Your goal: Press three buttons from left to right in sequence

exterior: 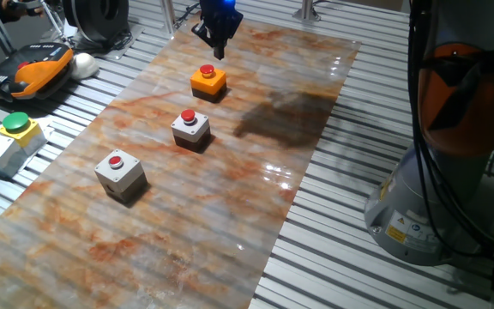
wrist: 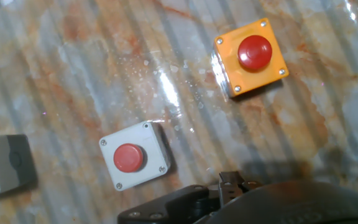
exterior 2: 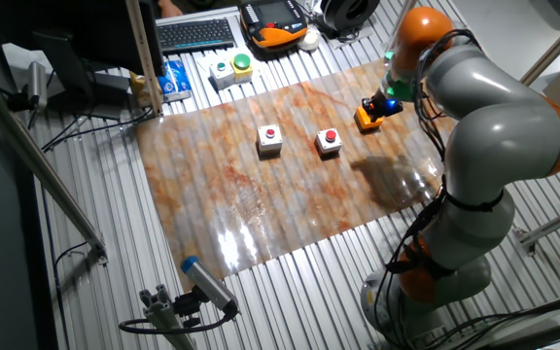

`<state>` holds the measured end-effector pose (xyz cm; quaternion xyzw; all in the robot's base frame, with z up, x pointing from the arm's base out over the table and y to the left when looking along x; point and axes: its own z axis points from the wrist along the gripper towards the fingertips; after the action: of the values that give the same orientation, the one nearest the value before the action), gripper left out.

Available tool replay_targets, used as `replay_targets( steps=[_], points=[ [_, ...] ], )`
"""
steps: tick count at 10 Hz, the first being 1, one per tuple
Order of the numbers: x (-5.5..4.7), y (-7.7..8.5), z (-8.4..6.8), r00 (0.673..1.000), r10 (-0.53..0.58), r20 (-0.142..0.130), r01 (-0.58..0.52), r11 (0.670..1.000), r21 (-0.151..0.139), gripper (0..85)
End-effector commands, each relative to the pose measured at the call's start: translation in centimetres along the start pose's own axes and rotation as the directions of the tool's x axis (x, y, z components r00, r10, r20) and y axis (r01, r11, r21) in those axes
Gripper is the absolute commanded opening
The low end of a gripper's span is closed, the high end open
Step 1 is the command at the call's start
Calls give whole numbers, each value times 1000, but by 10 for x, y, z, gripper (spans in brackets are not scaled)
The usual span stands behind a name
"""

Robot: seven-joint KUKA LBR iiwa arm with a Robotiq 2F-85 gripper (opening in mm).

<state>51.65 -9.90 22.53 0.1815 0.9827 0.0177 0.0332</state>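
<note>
One fixed view: a marbled sheet [exterior: 230, 172] covers the slatted counter [exterior: 384, 112]. Three red-button boxes sit on it in a diagonal row: a grey-white near box [exterior: 120, 174], a grey-white middle box [exterior: 190, 129] and an orange box [exterior: 207, 81] farthest back. Off the sheet at left stand a green-button box [exterior: 11, 130] with a yellow top, an orange-and-black pendant [exterior: 28, 70] and a white ball [exterior: 84, 63]. The arm base [exterior: 453, 154] with its cables stands at right. The tool [exterior: 219, 39] hangs dark above and just behind the orange box, apart from it; nothing lies between them. The state of its fingers cannot be told here.

The other fixed view: the arm curls over the right end of the sheet, and the tool [exterior 2: 382, 102] hovers well above the orange box [exterior 2: 367, 118], partly masking it; they do not touch. The middle box [exterior 2: 330, 142] and the third box [exterior 2: 270, 140] lie to the left, well apart from the tool. A keyboard [exterior 2: 196, 34], the green-button box [exterior 2: 231, 70] and a blue carton [exterior 2: 171, 78] lie beyond the sheet.

Hand view: the orange box [wrist: 250, 56] is at upper right, the middle box [wrist: 133, 156] at lower left, and the third box [wrist: 2, 165] cut off by the left edge. A dark part of the tool body shows at the bottom edge; fingertips are seen, and they are shut.
</note>
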Motion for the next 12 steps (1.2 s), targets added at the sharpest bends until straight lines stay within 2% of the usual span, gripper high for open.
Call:
replay_targets(
  steps=[1, 3, 5, 6, 7, 11, 12],
  points=[
    [0, 0, 0, 1000, -3, -2, 3, 1000, 0, 0],
    [0, 0, 0, 1000, -14, 3, 14, 1000, 10, 0],
    [0, 0, 0, 1000, -22, 0, 22, 1000, 7, 0],
    [0, 0, 0, 1000, -27, 7, 27, 999, 23, 0],
    [0, -1, 0, 999, -32, 11, 31, 999, 28, 0],
    [0, -4, 2, 999, -42, 12, 42, 999, 33, 0],
    [0, -4, 2, 999, -48, 7, 48, 999, 22, 0]
  ],
)
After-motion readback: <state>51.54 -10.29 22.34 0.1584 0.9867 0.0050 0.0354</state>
